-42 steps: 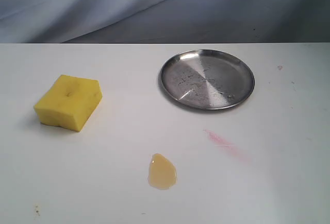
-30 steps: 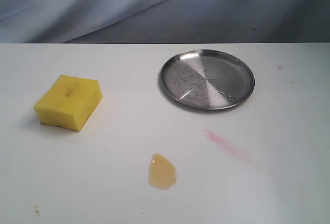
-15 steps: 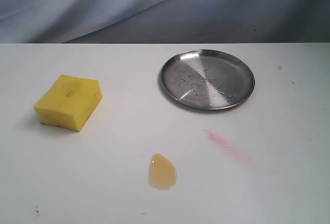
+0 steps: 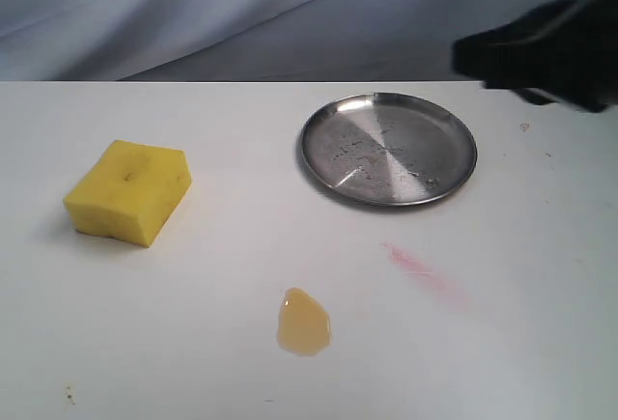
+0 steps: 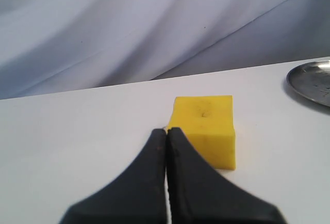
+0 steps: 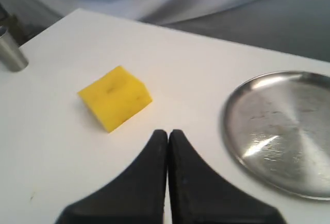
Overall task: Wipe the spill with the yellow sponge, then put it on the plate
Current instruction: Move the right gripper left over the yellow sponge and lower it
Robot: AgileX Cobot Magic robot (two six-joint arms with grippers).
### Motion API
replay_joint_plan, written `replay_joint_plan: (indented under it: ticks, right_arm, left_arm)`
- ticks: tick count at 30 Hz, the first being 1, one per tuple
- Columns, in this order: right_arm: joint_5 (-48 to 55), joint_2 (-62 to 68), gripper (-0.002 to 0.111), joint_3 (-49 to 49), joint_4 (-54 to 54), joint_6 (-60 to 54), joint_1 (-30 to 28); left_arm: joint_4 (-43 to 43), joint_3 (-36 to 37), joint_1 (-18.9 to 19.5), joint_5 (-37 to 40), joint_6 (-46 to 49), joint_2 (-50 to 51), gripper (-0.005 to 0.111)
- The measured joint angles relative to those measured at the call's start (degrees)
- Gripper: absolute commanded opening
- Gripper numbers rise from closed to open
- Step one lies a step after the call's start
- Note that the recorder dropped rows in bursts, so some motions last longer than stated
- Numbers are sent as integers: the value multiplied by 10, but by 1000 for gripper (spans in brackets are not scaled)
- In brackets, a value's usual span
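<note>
The yellow sponge (image 4: 127,191) lies on the white table at the left, dimple face up; it also shows as a block (image 5: 204,129) (image 6: 115,97) in both wrist views. The amber spill (image 4: 303,322) sits near the front middle. The steel plate (image 4: 388,148) rests at the back right, and its rim (image 5: 309,81) (image 6: 281,131) shows in both wrist views. My right gripper (image 6: 168,132) is shut and empty, and its dark arm (image 4: 541,53) hangs above the table right of the plate. My left gripper (image 5: 167,130) is shut, empty, short of the sponge.
A thin pink-red streak (image 4: 423,270) marks the table between plate and spill. A small metal cylinder (image 6: 11,53) stands at the table's edge in the right wrist view. Grey cloth hangs behind the table.
The right arm has come into the exterior view at the upper right, above the table beside the plate. Sponge, spill and plate have not moved.
</note>
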Motion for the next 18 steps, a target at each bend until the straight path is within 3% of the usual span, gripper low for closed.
replay_joint_plan:
  ticks: [6, 7, 11, 14, 18]
  right_arm:
    - [19, 204, 0, -128, 1, -4, 130]
    - [16, 261, 0, -172, -4, 6, 169]
    - [-7, 374, 3, -261, -72, 84, 236]
    - [-5, 453, 16, -332, -148, 180, 261]
    - [18, 549, 47, -429, -229, 312, 270]
  left_arm:
    - [0, 0, 0, 0, 0, 0, 0]
    - [0, 0, 0, 0, 0, 0, 0]
    - [0, 0, 0, 0, 0, 0, 0]
    - [0, 0, 0, 0, 0, 0, 0]
    - [0, 0, 0, 0, 0, 0, 0]
